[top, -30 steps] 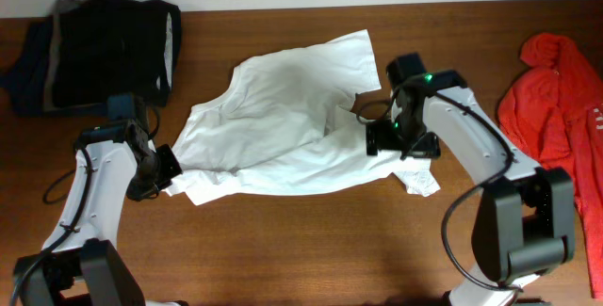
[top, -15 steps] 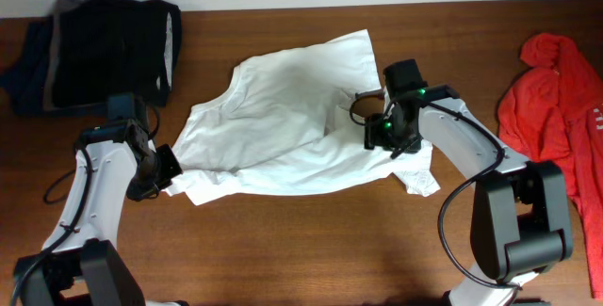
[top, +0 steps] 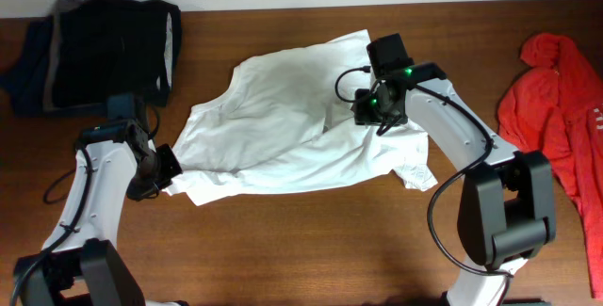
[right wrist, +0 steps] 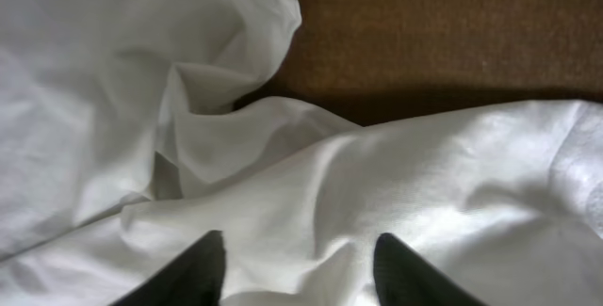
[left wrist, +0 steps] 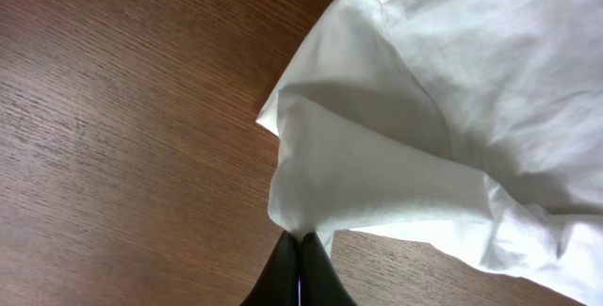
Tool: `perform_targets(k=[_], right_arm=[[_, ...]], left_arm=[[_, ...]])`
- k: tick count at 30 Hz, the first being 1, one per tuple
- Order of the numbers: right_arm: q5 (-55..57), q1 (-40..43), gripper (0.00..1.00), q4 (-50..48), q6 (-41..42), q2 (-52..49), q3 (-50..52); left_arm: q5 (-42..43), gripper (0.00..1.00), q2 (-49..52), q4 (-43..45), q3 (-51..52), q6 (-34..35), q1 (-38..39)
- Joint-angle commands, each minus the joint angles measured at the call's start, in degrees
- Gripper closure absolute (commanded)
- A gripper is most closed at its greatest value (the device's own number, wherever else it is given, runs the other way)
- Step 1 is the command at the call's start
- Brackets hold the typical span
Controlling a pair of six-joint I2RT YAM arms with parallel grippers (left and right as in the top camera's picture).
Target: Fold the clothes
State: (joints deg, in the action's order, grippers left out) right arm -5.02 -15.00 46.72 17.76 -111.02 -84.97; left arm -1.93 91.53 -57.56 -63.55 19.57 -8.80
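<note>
The white shirt (top: 283, 122) lies crumpled across the middle of the table, partly folded over itself. My left gripper (top: 168, 176) is shut on a pinch of the shirt's lower left edge; in the left wrist view the gripper (left wrist: 301, 240) has its black fingers pressed together on the white cloth (left wrist: 377, 165). My right gripper (top: 366, 110) is open above the shirt's right side, near a fold. In the right wrist view the gripper (right wrist: 300, 240) has its fingers spread wide over wrinkled white cloth (right wrist: 311, 193), holding nothing. No green label shows.
A folded black, grey and navy stack (top: 94, 52) sits at the back left. A red-orange garment (top: 556, 99) lies at the right edge. Bare brown table (top: 311, 249) runs along the front; bare wood (right wrist: 452, 33) shows beyond the shirt.
My right gripper has moved left and toward the back over the shirt, off its lower right corner. The shirt's right part has shifted a little. The left arm has not moved.
</note>
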Motion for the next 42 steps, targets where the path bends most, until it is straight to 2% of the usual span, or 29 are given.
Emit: perform_targets(k=[1, 3, 5, 7, 8, 11, 13, 14, 15, 16, 17, 19, 20, 23, 25, 26, 27, 28, 29, 30, 33, 35, 36, 37, 39, 40, 41, 42], right_arm=[[2.71, 0.74, 0.24, 5.77, -1.01, -1.2, -1.7], [5.14, 3.76, 0.22, 13.64, -0.98, -0.35, -5.7], [4.15, 9.92, 0.15, 21.38, -0.83, 1.55, -10.27], [2.84, 14.69, 0.09, 23.12, -0.85, 2.25, -10.34], [-1.2, 17.73, 0.08, 24.06, -1.84, 2.23, -8.96], [-18.97, 22.8, 0.26, 17.84, -13.16, 2.19, 2.67], [-26.08, 23.32, 0.28, 9.68, -14.56, 1.95, 10.23], [-29.86, 22.69, 0.28, 2.43, -14.53, 1.9, 15.17], [-30.34, 22.08, 0.28, -0.57, -14.27, 1.9, 16.83], [-30.34, 21.55, 0.32, -2.89, -14.14, 1.9, 17.79], [-30.32, 20.94, 0.41, -4.0, -13.68, 1.9, 17.81], [-29.7, 20.63, 0.93, -5.07, -10.69, 1.9, 17.79], [-29.2, 20.72, 0.96, -4.22, -8.39, 2.03, 17.22], [-22.99, 20.35, 0.94, 9.9, -8.24, 2.03, 5.92], [-12.55, 17.62, 0.92, 16.24, -5.05, 2.03, -1.84], [-6.16, 14.16, 0.84, 16.06, -1.46, 2.03, -3.37], [-5.27, 9.11, 0.64, 14.25, -0.24, 0.92, -3.34], [-5.22, 5.2, 0.18, 13.44, -0.37, -0.63, -3.34], [-5.18, 2.84, 0.05, 13.27, -0.94, -1.9, -3.34], [-4.76, 0.76, 0.01, 13.29, -1.81, -2.91, -3.34], [-4.39, 4.39, 0.01, 18.95, -3.37, -3.02, -5.29], [-4.61, 11.89, 0.01, 24.52, -4.2, -2.71, -7.87], [-5.81, 13.64, 0.01, 24.74, -6.34, -2.54, -7.91], [-8.98, 16.65, 0.01, 25.4, -12.63, -2.56, -7.87], [-9.42, 19.65, 0.01, 26.8, -14.82, -2.62, -6.43], [-9.68, 20.22, 0.1, 25.79, -14.82, -2.62, -4.15], [-10.34, 20.28, 0.33, 22.95, -14.86, -2.62, -0.59], [-13.35, 20.28, 0.38, 19.41, -16.52, -2.62, 3.02]], left_arm=[[0.2, 0.99, 0.15, 0.02, -0.26, 0.52, -0.35], [0.2, 0.99, 0.15, -0.09, -0.26, 0.52, -0.35], [0.2, 0.99, 0.15, -0.09, -0.26, 0.52, -0.35], [0.2, 0.99, 0.15, -0.07, -0.26, 0.52, -0.35], [0.2, 0.99, 0.15, -0.04, -0.26, 0.52, -0.35], [0.22, 0.99, 0.15, 0.13, -0.26, 0.55, -0.35], [0.24, 0.99, 0.15, 0.5, -0.26, 0.55, -0.35], [0.24, 0.99, 0.15, 0.55, -0.26, 0.55, -0.35], [0.24, 0.99, 0.15, 0.55, -0.26, 0.55, -0.35], [0.24, 0.99, 0.15, 0.52, -0.26, 0.55, -0.35], [0.24, 0.99, 0.15, 0.52, -0.26, 0.55, -0.35], [0.22, 0.99, 0.15, 0.5, -0.26, 0.52, -0.35], [0.22, 0.99, 0.15, 0.48, -0.26, 0.52, -0.35], [0.22, 0.99, 0.15, 0.37, -0.26, 0.55, -0.35], [0.22, 0.99, 0.15, 0.68, -0.26, 0.55, -0.35], [0.24, 0.99, 0.15, 0.98, -0.26, 0.55, -0.35], [0.24, 0.98, 0.15, 1.14, -0.26, 0.55, -0.35], [0.24, 0.98, 0.15, 1.14, -0.26, 0.55, -0.35], [0.22, 0.99, 0.15, 1.14, -0.26, 0.55, -0.35], [0.22, 0.99, 0.15, 1.14, -0.26, 0.52, -0.35], [0.22, 0.98, 0.15, 0.9, -0.24, 0.52, -0.35], [0.22, 0.98, 0.15, 0.9, -0.24, 0.52, -0.35], [0.22, 0.98, 0.15, 0.92, -0.24, 0.52, -0.35], [0.22, 0.98, 0.15, 0.96, -0.24, 0.52, -0.35], [0.22, 0.98, 0.15, 0.96, -0.24, 0.52, -0.35], [0.22, 0.98, 0.15, 0.96, -0.24, 0.52, -0.35], [0.24, 0.98, 0.15, 0.96, -0.24, 0.52, -0.35], [0.22, 0.98, 0.15, 0.96, -0.24, 0.52, -0.35]])
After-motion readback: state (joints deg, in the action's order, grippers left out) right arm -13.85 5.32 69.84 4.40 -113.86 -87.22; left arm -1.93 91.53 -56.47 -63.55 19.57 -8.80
